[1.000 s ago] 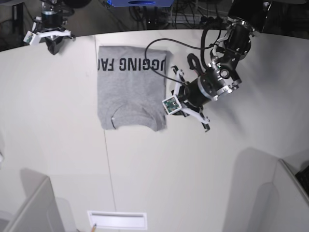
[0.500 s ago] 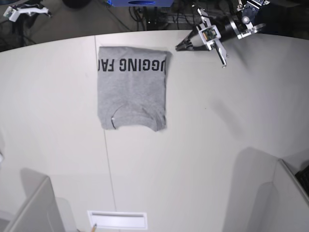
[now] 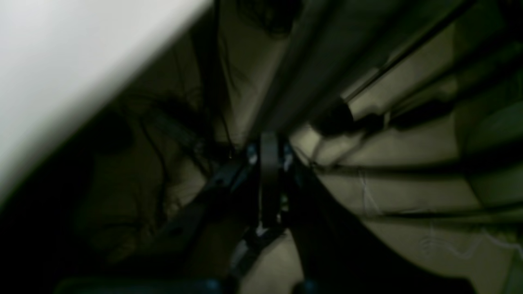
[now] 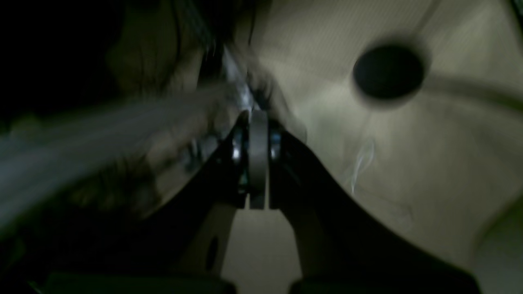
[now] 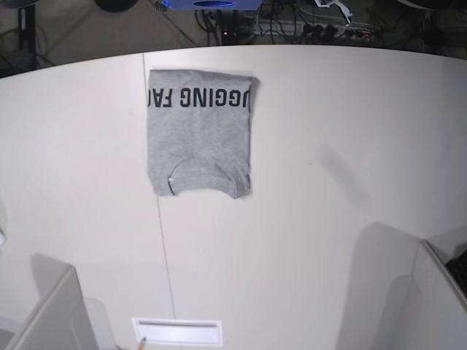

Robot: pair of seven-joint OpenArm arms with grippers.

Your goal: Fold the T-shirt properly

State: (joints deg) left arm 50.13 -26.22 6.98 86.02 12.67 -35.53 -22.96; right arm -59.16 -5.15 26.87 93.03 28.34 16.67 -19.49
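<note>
The heather-grey T-shirt (image 5: pixel 198 138) lies folded into a neat rectangle on the white table (image 5: pixel 328 182), at the back left of centre. Its black lettering runs along its far edge. Nothing touches it. Both arms have drawn back past the table's far edge, and neither gripper shows clearly in the base view. My left gripper (image 3: pixel 268 179) is shut and empty, over dark floor and cables beside the table edge (image 3: pixel 61 61). My right gripper (image 4: pixel 257 163) is shut and empty, over blurred floor.
A white slotted tray (image 5: pixel 177 332) sits at the table's front edge. Grey partitions stand at the front left (image 5: pixel 51 313) and front right (image 5: pixel 408 292). Cables and a blue box (image 5: pixel 208 4) lie behind the table.
The left arm has pulled away from the shirt's right edge, up past the table's far edge and out of the base view. The right arm has also left it. The shirt has not moved.
</note>
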